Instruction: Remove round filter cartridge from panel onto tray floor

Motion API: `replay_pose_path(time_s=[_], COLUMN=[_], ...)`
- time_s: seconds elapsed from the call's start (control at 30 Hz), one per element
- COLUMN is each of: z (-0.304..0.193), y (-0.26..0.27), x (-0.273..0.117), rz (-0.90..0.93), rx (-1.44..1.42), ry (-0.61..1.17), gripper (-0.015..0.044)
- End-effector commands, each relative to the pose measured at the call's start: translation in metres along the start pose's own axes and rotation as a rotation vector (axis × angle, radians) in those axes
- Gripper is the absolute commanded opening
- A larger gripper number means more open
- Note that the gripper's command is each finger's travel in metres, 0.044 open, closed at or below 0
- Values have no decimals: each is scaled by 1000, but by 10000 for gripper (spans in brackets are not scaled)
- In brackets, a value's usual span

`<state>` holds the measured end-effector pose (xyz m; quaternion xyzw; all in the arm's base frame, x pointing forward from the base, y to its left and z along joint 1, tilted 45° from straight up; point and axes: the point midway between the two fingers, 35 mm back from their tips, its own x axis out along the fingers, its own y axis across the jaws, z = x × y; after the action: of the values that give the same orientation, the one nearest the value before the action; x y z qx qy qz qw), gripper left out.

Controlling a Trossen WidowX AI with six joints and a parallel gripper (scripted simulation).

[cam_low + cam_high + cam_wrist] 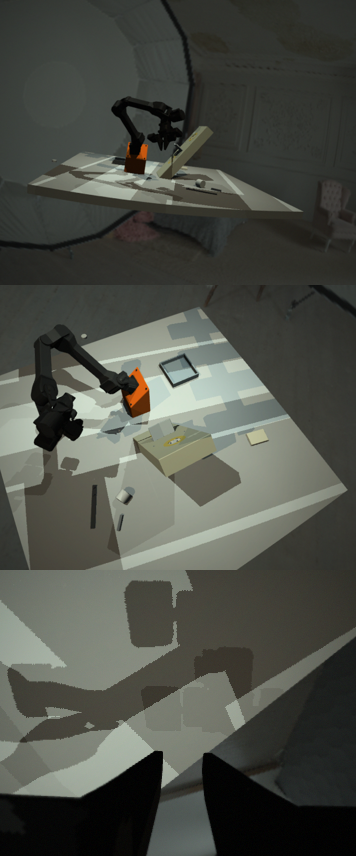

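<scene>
The tan service panel stands tilted on the table. The round cartridge face, pale with dark marks inside a yellow ring, sits in the panel's sloping face; its slots are too small to make out clearly. A grey flap sticks up from the face beside it. The shallow tray lies on the table beyond the orange base, with nothing visible in it. My gripper points down above the table, apart from the panel. Its fingers are slightly open, with nothing between them.
The orange arm base stands between the arm and tray. A white cylinder, a long dark bar and a short bar lie on the table. A cream block lies beyond the panel.
</scene>
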<state>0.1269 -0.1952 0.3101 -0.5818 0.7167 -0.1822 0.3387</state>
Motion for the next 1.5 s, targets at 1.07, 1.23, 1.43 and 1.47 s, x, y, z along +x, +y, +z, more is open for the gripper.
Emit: replay_pose_path(time_s=[1.07,1.23,1.43,1.47], z=[282,291,291,291], y=[49,68,68,68], x=[-253,-273,-273,-273], rz=[314,411,411,411], rx=[1381,1446,1446,1446], ry=[-1060,-1115,-1115,-1115], gripper=[91,91,91,91])
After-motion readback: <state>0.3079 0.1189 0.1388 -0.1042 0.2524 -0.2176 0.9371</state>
